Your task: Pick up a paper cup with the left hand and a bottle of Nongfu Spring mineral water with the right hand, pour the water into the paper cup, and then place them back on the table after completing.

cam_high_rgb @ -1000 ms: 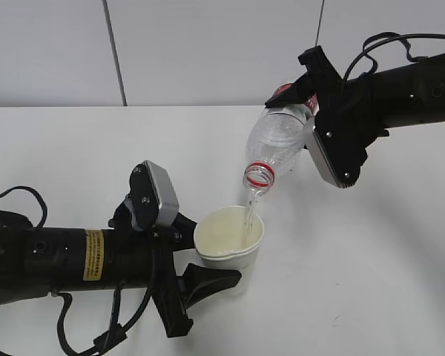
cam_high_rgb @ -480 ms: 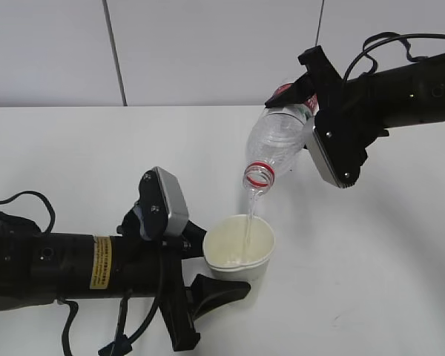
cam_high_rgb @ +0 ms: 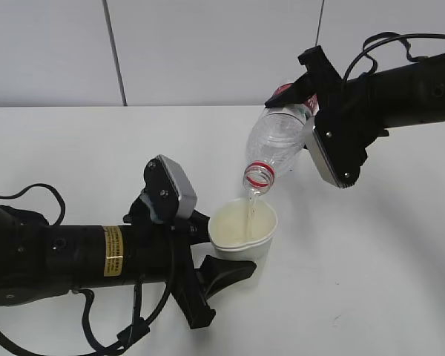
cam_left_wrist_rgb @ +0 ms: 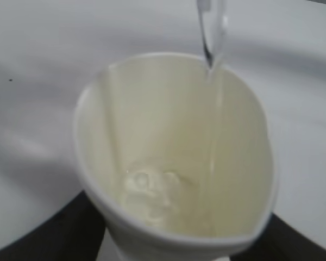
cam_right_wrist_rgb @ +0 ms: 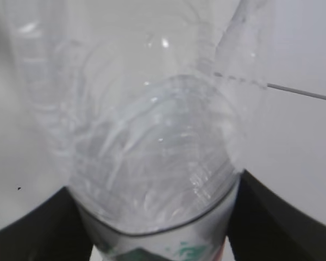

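The left hand's gripper is shut on a white paper cup, held just above the white table. The right hand's gripper is shut on a clear Nongfu Spring bottle, tilted mouth-down over the cup. A thin stream of water runs from the bottle's red-ringed neck into the cup. In the left wrist view the cup fills the frame, squeezed oval, with the water stream falling onto its far rim and a little water at the bottom. In the right wrist view the bottle fills the frame between the black fingers.
A grey-white wall with a dark vertical seam stands behind the table. Black cables lie at the left by the left arm. Cables loop above the right arm.
The left arm has moved the cup to the right and slightly up the image under the stream. The right arm and bottle have stayed put, still pouring.
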You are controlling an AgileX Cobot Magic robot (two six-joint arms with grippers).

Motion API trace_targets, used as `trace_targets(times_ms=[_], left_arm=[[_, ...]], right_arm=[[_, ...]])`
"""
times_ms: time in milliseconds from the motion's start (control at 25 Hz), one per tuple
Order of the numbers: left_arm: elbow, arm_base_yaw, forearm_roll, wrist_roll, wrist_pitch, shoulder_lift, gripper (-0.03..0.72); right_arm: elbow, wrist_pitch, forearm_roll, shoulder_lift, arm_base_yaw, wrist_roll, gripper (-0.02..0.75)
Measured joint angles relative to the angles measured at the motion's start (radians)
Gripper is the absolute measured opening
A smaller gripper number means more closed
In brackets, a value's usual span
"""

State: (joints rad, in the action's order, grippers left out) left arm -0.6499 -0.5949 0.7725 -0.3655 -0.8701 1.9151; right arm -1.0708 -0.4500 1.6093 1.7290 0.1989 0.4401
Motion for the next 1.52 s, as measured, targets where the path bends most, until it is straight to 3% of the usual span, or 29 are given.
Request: trace_targets(times_ms=[320, 1520], left_arm=[[-0.003, 0.0, 0.048, 0.0, 0.007, 0.0, 0.405], [-0.003, 0.0, 0.05, 0.0, 0.011, 0.002, 0.404]], right_arm=[[0.0, 0.0, 0.0, 0.0, 0.0, 0.0, 0.48], [0.0, -0.001, 0.0, 0.0, 0.0, 0.0, 0.479]])
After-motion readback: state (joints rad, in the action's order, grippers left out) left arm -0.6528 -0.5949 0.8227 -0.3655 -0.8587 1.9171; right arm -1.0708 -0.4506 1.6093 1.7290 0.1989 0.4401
